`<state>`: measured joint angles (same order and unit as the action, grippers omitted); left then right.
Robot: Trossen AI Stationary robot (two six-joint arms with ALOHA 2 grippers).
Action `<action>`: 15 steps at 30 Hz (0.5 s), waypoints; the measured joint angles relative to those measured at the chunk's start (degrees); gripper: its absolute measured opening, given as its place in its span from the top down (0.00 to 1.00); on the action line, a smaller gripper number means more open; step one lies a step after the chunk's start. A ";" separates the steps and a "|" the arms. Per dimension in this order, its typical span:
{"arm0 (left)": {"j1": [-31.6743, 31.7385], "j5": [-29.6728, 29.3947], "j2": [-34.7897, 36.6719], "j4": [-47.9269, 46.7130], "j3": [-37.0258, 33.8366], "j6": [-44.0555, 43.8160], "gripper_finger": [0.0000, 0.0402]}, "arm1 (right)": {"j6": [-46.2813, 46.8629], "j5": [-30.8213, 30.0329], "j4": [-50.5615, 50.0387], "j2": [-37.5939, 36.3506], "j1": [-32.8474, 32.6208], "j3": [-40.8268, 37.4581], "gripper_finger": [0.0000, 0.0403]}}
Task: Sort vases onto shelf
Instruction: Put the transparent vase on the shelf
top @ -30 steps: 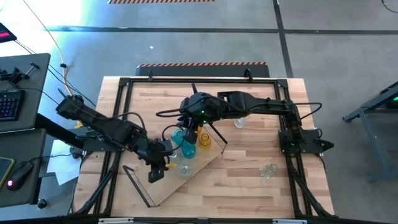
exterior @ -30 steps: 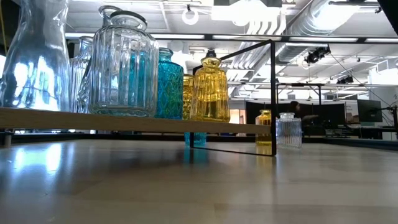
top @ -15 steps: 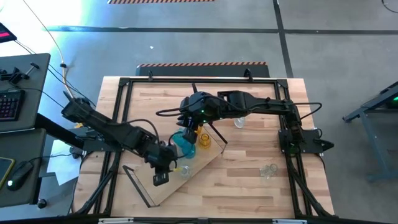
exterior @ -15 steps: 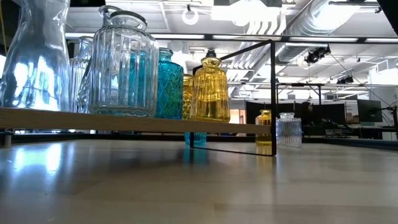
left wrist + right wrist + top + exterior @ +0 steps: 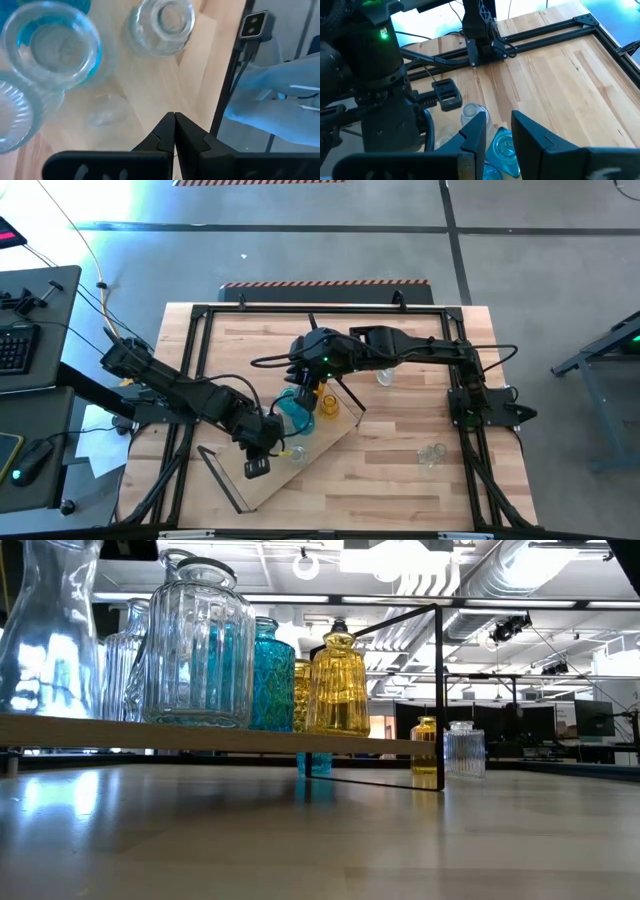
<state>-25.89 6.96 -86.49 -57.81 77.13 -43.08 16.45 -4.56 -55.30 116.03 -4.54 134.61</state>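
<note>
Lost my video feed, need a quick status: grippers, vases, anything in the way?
Left gripper shut, empty, over the shelf. Right gripper part open above a teal vase, no grip visible. Two clear vases off-shelf. Path unobstructed.

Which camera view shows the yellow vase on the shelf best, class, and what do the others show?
The low view: the yellow vase stands side-on, whole, on the shelf. The high view shows only a small yellow spot from above. Neither wrist view shows it.

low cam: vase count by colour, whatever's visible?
Clear glass vases: 4, at least
Teal-blue glass vases: 1 (teal patch under the light-wood shelf board unclear)
Amber-yellow glass vases: 3
Total: 8
</note>
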 joint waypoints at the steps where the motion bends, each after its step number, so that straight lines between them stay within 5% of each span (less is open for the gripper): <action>1: 0.00 0.00 -0.01 -0.11 -0.02 -0.13 1.00 | 0.00 0.00 -0.20 0.00 0.00 0.00 0.82; 15: 0.00 -0.22 -0.01 -3.77 -0.03 -0.18 1.00 | 0.00 0.00 -2.38 0.00 0.00 0.00 0.82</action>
<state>-25.89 6.74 -86.50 -61.59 77.10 -43.26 16.45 -4.56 -57.68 116.03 -4.54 134.61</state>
